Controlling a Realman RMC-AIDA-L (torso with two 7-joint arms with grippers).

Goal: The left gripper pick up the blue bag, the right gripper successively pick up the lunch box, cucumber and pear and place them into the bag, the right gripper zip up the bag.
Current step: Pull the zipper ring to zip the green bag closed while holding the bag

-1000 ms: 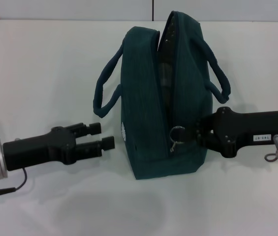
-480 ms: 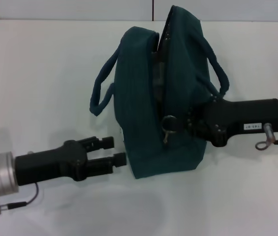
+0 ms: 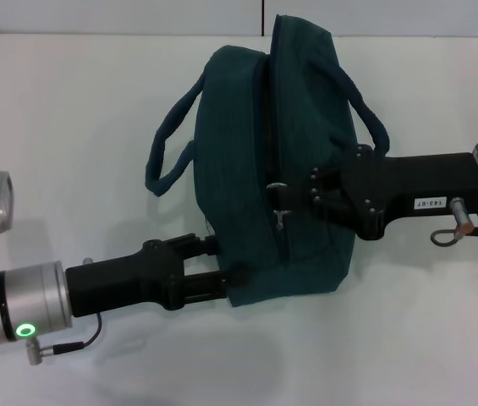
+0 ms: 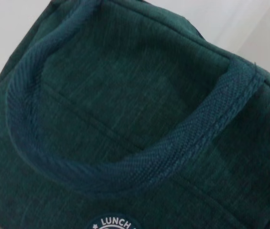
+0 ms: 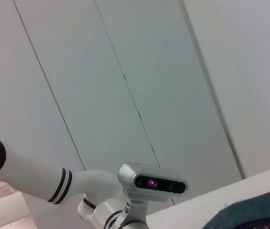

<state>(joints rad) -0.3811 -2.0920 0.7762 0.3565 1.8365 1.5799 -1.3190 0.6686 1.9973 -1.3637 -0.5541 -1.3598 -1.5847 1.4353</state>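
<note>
Blue bag (image 3: 272,161) upright mid-desk (image 3: 69,110), leaning slightly, zipper seam facing near side, loop handles out to left and right. Left pincer (image 3: 219,266) low at bag's near-left bottom corner, fingers spread, tips touching the fabric. Right pincer (image 3: 293,196) pressed against bag's right face beside metal zipper pull (image 3: 278,190); fingers closed. Left wrist view filled with bag's side panel, handle (image 4: 139,157), white logo edge (image 4: 113,223).
</note>
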